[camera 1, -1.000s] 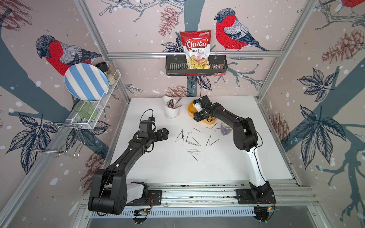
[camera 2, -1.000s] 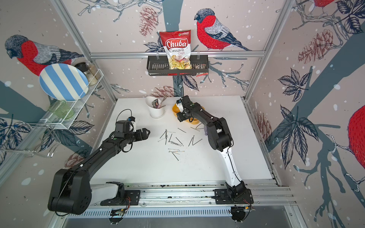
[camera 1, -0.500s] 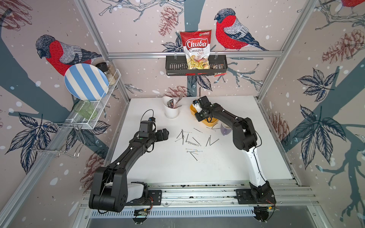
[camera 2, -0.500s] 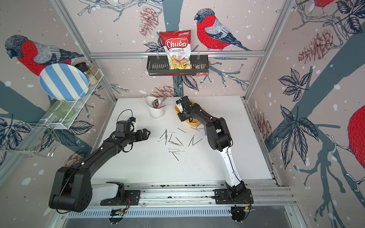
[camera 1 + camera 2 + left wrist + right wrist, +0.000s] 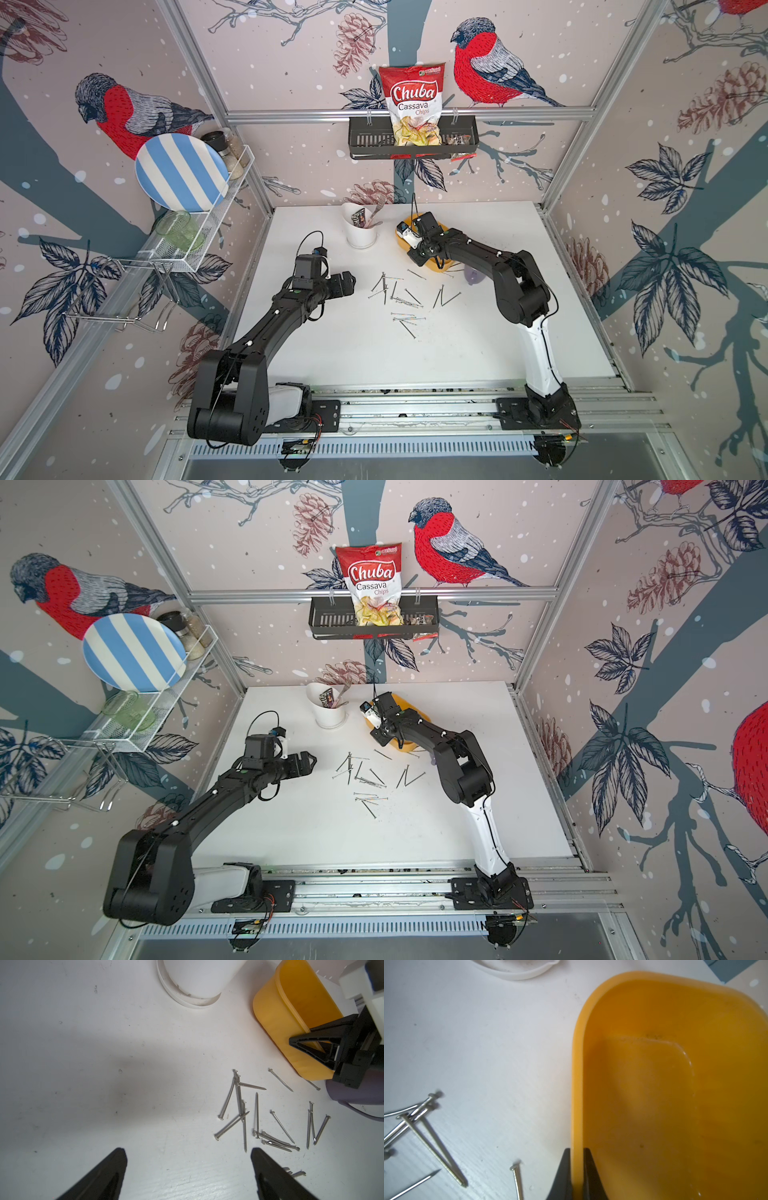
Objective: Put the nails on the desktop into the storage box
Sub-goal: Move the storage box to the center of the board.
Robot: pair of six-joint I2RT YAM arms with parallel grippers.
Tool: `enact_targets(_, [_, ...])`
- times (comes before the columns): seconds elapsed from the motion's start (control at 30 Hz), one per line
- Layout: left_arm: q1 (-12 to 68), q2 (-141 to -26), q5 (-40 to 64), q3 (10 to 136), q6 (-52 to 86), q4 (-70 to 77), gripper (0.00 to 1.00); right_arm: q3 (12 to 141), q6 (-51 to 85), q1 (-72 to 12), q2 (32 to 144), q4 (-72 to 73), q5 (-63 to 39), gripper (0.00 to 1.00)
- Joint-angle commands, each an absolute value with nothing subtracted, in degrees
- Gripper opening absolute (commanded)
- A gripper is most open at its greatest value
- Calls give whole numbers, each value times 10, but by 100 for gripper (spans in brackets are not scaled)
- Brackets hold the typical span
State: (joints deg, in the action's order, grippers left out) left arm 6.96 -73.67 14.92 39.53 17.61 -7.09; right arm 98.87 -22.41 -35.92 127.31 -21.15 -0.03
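Nails (image 5: 399,299) lie scattered on the worktop (image 5: 353,353), just beside the storage box (image 5: 654,1012), whose visible floor is bare: nothing is stored yet. The right pincer (image 5: 576,1150) pinches the box's wall; the left pincer (image 5: 187,1149) hangs spread wide near the pile.

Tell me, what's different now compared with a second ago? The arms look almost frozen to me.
The right hand has closed on the side wall of the yellow storage box, one finger inside and one outside. The box has visibly shifted and turned. The left hand stays wide open and in place, and the nails lie scattered where they were.
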Motion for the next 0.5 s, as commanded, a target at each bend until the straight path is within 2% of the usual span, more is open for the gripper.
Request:
enact_targets(0.0, [69,-737,152,394,178,-67,95,956,-312,-370,1251,-146,25,0])
enact_targets(0.27, [69,-735,151,392,180,-65,95,860,-451,-398,1200,-69,51,0])
enact_targets(0.47, [69,-737,151,392,179,-67,95,833,-502,-409,1186,-24,52,0])
